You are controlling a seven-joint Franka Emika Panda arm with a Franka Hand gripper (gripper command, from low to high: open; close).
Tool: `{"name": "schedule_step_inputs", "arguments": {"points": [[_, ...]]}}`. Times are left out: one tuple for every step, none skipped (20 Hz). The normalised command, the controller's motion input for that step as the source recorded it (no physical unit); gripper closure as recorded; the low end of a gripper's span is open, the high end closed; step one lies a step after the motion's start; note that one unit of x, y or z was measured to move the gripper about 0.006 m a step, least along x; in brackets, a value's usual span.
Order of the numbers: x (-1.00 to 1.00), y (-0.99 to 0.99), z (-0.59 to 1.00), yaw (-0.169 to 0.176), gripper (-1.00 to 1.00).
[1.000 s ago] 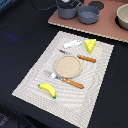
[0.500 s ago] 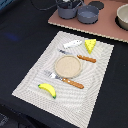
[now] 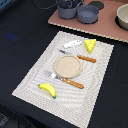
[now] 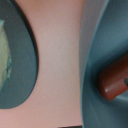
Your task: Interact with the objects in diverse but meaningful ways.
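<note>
On the striped placemat (image 3: 95, 85) lie a yellow banana (image 3: 47, 90), a yellow cheese wedge (image 3: 90, 45) and a white-and-blue tool (image 3: 73, 44). Two grey-blue pots (image 3: 67, 9) (image 3: 87, 13) stand on the pink board (image 3: 100, 27) at the back. The wrist view is very close over that board: a grey-blue pot wall (image 4: 95, 50) curves past, with a reddish-brown bar (image 4: 114, 77) lying inside it. No gripper fingers show in either view.
A round tan plate (image 3: 67, 65) sits mid-mat between an orange-handled fork (image 3: 65, 79) and knife (image 3: 80, 56). A pale bowl (image 3: 123, 16) stands at the exterior view's far right. A dark round vessel (image 4: 22, 65) with pale green inside is beside the pot. The table around is black.
</note>
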Motion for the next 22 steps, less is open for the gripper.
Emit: {"name": "schedule_step_inputs", "arguments": {"points": [[0.16, 0.03, 0.93, 0.049, -1.00], [0.16, 0.02, 0.86, 0.057, -1.00], [0.12, 0.00, 0.78, 0.060, -1.00], [0.12, 0.00, 0.73, 0.063, -1.00], [0.13, 0.00, 0.69, 0.068, -1.00], [0.15, 0.00, 0.67, 0.069, -1.00], [0.21, 0.00, 0.70, 0.062, -1.00], [0.29, -0.01, 0.73, 0.054, -1.00], [0.37, -0.09, 0.69, 0.032, -1.00], [0.49, -0.18, 0.60, 0.009, -1.00], [0.57, -0.27, 0.51, 0.000, -1.00], [0.66, -0.40, 0.43, 0.000, -1.00], [0.65, -0.47, 0.44, -0.004, -1.00], [0.77, -0.49, 0.44, -0.015, -1.00], [0.80, -0.56, 0.41, -0.025, -1.00], [0.82, -0.67, 0.38, -0.038, -1.00], [0.82, -0.72, 0.31, -0.035, -1.00], [0.79, -0.73, 0.29, -0.035, -1.00], [0.77, -0.73, 0.25, -0.036, -1.00], [0.77, -0.73, 0.25, -0.040, -1.00], [0.77, -0.72, 0.26, -0.045, -1.00], [0.78, -0.70, 0.27, -0.049, -1.00]]}}
